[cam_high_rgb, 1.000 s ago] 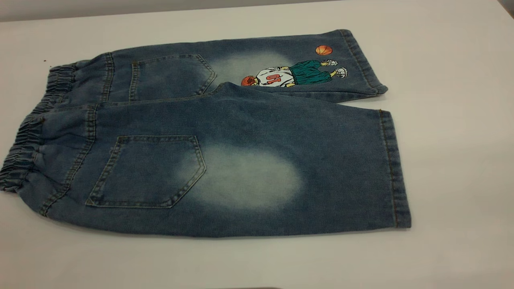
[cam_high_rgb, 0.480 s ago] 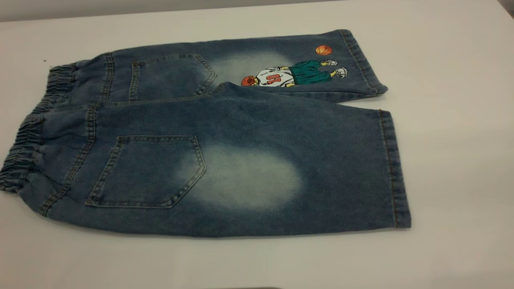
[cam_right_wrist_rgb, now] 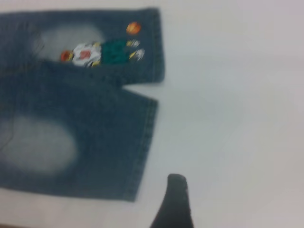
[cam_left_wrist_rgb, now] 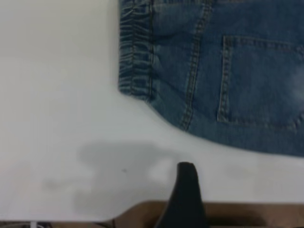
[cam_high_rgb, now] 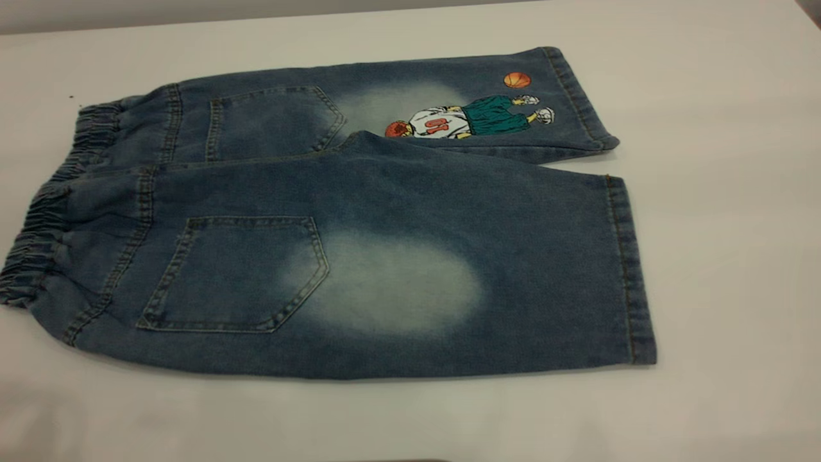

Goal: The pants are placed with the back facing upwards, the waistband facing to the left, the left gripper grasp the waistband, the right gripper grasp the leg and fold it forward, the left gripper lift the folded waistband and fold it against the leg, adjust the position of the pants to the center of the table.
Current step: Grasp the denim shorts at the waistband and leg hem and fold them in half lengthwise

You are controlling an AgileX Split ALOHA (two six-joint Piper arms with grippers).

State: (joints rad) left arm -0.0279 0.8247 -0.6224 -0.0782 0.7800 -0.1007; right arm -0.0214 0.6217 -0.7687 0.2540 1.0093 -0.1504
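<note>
The pants [cam_high_rgb: 397, 192] lie flat on the table [cam_high_rgb: 725, 192], back up, both pockets showing. Their ruffled waistband [cam_high_rgb: 38, 237] points left. The leg [cam_high_rgb: 513, 276] with the pale oval lies nearest the front; the printed leg [cam_high_rgb: 468, 119] lies behind it. Neither gripper shows in the exterior view. In the left wrist view, my left gripper [cam_left_wrist_rgb: 232, 190] is open over the table's front edge, one black finger [cam_left_wrist_rgb: 186, 190] showing, short of the waistband [cam_left_wrist_rgb: 135, 52]. My right gripper [cam_right_wrist_rgb: 213, 192] is open above bare table beside the leg's hem [cam_right_wrist_rgb: 142, 152], one finger [cam_right_wrist_rgb: 175, 199] showing.
The table's brown front edge [cam_left_wrist_rgb: 237, 213] runs just under the left gripper. A grey shadow [cam_left_wrist_rgb: 118, 166] lies on the table in front of the waistband corner. Bare tabletop surrounds the pants, widest at the right.
The pants have not moved. A faint shadow has spread over the table's near-left corner in the exterior view.
</note>
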